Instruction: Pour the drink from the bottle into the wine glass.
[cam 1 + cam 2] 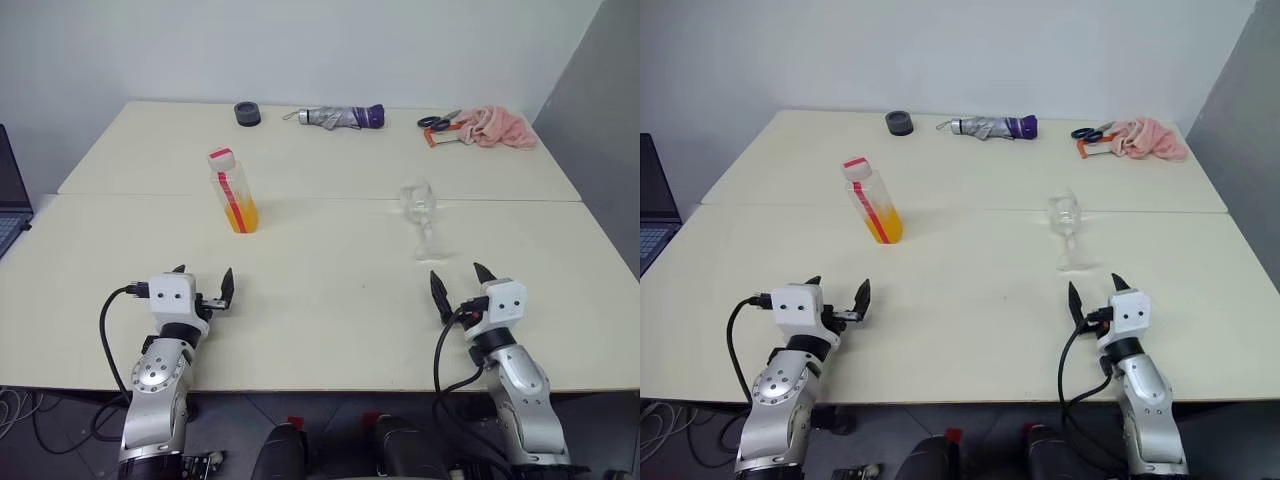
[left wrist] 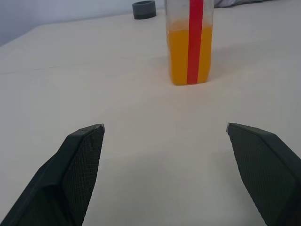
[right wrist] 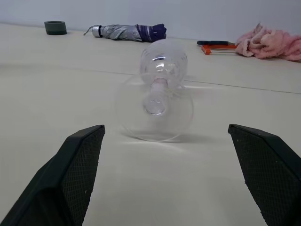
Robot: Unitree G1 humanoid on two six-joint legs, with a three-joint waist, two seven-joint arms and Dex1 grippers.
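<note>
Hovering low over the table's (image 1: 330, 330) near edge, the left gripper (image 1: 203, 285) and right gripper (image 1: 461, 282) both stand spread and empty. Farther ahead, the capped bottle (image 1: 233, 191), its drink (image 1: 241, 216) filling the bottom third, stands left; the clear wine glass (image 1: 420, 215) lies on its side right.

On the worktop (image 1: 330, 330) the bottle (image 1: 233, 191) stands upright left of centre, the drink (image 1: 241, 216) in its lower part. The wine glass (image 1: 420, 213) lies on its side right of centre, well apart from the bottle, foot toward the near edge. The left hand (image 1: 203, 281) sits near the near edge, in line before the bottle; the right hand (image 1: 458, 280) sits near that edge just before the glass's foot. Along the far edge, from left to right: a roll of tape (image 1: 247, 113), a folded umbrella (image 1: 341, 117), scissors (image 1: 438, 122), and a cloth (image 1: 498, 128) at the far right corner. A laptop (image 1: 12, 200) lies off the worktop's left side
</note>
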